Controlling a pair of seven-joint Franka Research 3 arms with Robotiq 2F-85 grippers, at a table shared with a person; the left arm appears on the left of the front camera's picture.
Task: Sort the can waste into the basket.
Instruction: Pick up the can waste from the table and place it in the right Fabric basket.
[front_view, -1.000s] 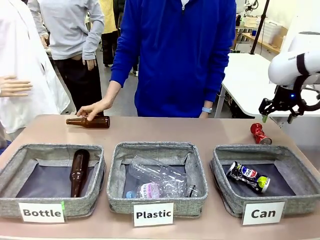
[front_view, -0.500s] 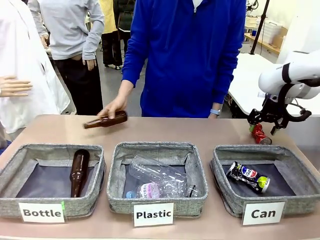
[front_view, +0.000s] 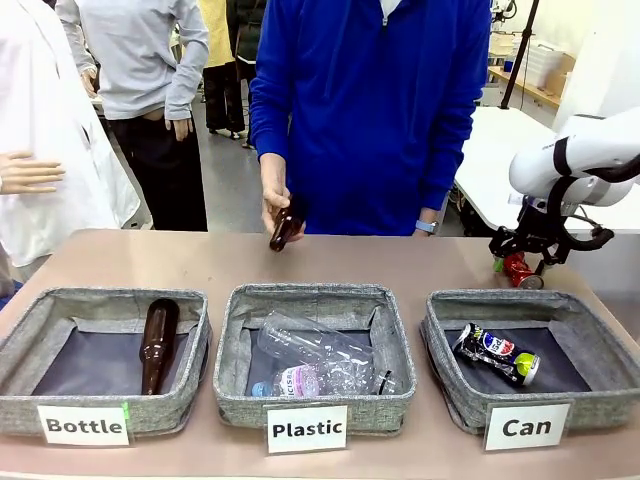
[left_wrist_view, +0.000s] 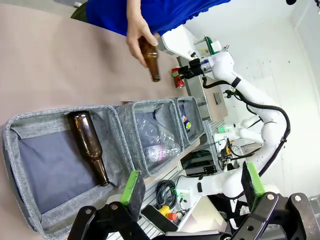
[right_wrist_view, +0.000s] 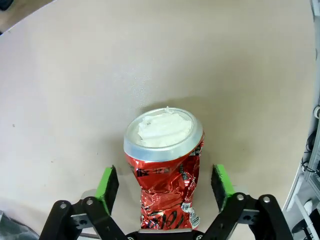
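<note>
A shiny red crushed can (right_wrist_view: 162, 170) lies on the brown table, its silver end toward the camera. My right gripper (right_wrist_view: 164, 182) straddles it, open, with a small gap between each green pad and the can. In the front view that gripper (front_view: 520, 262) is down at the red can (front_view: 518, 270), just behind the grey basket (front_view: 440, 385) marked "Can". A dark blue-black crushed can (front_view: 497, 353) lies inside that basket. My left gripper (left_wrist_view: 192, 185) is open and holds nothing, high above the left end of the table.
A person in blue holds a brown bottle (front_view: 285, 228) in one hand above the table's far edge. The "Bottle" basket (front_view: 30, 330) holds a brown bottle. The "Plastic" basket (front_view: 232, 385) holds clear plastic bottles. More people stand at the back left.
My right gripper came down and slightly left until its fingers stood around the red can. The person lifted the brown bottle off the table and carried it to the right.
</note>
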